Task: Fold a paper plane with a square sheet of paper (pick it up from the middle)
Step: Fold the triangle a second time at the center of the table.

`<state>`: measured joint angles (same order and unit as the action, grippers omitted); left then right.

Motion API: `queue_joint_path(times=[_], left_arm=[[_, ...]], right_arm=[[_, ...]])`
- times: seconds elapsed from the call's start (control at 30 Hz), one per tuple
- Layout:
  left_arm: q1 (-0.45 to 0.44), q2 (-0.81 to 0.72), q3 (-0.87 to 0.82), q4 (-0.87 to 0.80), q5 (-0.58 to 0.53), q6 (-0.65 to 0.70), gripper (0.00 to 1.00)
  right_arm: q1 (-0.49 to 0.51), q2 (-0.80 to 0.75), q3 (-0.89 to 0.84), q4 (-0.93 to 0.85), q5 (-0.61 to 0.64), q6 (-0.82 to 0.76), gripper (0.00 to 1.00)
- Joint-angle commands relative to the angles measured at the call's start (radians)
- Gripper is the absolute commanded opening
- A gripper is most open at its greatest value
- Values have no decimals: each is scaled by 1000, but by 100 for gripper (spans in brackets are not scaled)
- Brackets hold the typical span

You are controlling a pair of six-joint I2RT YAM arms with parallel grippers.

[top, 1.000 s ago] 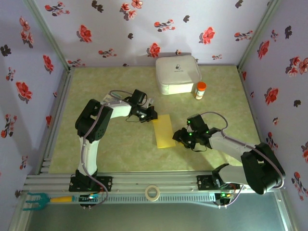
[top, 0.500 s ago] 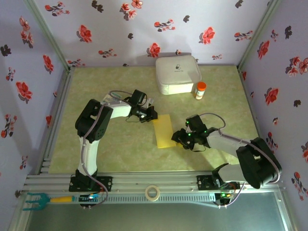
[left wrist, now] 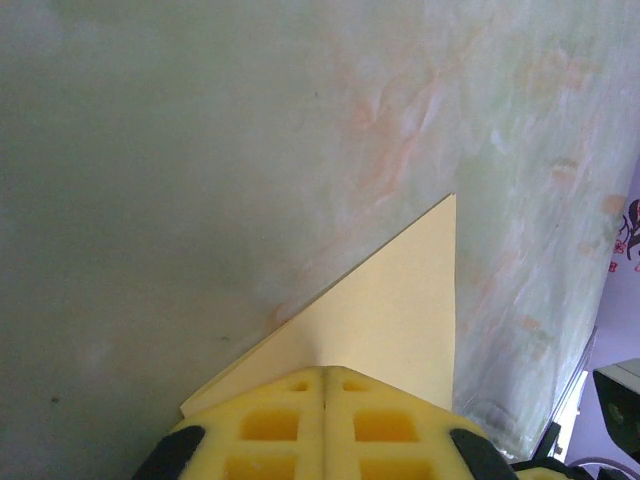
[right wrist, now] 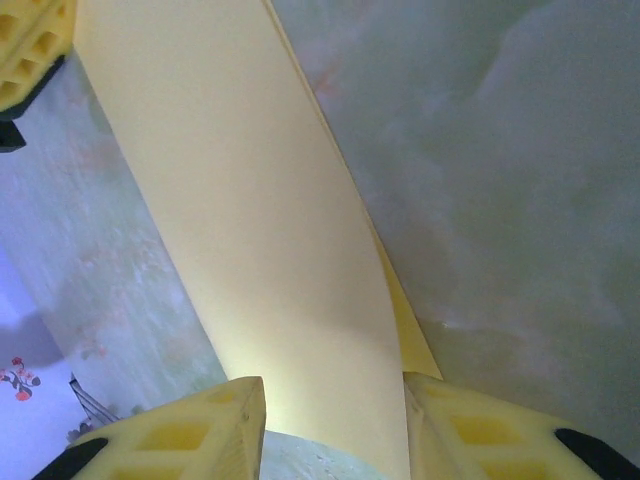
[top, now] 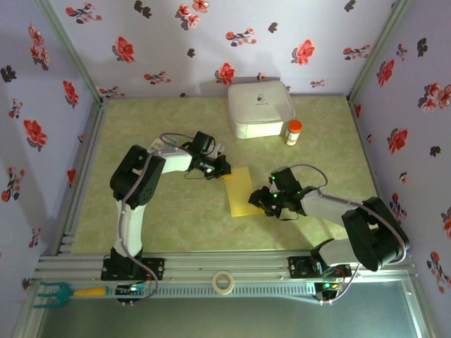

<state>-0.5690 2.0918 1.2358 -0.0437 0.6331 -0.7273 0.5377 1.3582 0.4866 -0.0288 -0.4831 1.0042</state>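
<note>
- Mid-table, between the two arms, the thin yellow square sheet of paper (top: 239, 191) lies folded into a narrow rectangle, long edges running far-to-near and slightly skewed.
- left gripper (top: 223, 169) sits at the sheet's far-left corner. In the left wrist view its yellow fingers (left wrist: 270, 425) are pressed together with the tips down on the sheet (left wrist: 400, 310). The paper spreads out on both sides of the seam, so it looks pinned rather than pinched.
- A second layer peeks out along the sheet's left edge there, and the corner ahead is sharp and flat on the marbled green table (left wrist: 200, 150).
- right gripper (top: 263, 201) is at the near-right end. Its jaws are spread in the right wrist view (right wrist: 330, 398), with the sheet (right wrist: 250, 230) running up between them. Cannot tell if the pads touch the paper edges.
- A lower layer shows as a small triangle just by the right finger (right wrist: 500, 430), and the upper layer looks bowed.
- Room: there is bare table (top: 183, 222) left of and near the sheet, and an open band beyond it.
- Far edge: the white rounded square box (top: 259, 109) and the small orange-capped bottle (top: 293, 132) stand just beside each other, well apart from the sheet.
- Front rail: a roll of tape (top: 224, 282).
</note>
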Motion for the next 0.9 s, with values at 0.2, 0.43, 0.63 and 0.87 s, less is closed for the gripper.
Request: queue_joint_path(times=[0.2, 0.43, 0.63, 0.87], left_arm=[[0, 29, -12, -18, 16, 3, 3], [0, 31, -7, -24, 22, 13, 4], [1, 40, -2, -23, 31, 15, 4], [-2, 42, 5, -25, 40, 13, 4]], right_arm=[[-29, 79, 25, 141, -81, -32, 41], [-52, 130, 40, 169, -127, -56, 42], [-71, 126, 35, 174, -144, -73, 42], [-83, 149, 37, 198, -171, -77, 42]])
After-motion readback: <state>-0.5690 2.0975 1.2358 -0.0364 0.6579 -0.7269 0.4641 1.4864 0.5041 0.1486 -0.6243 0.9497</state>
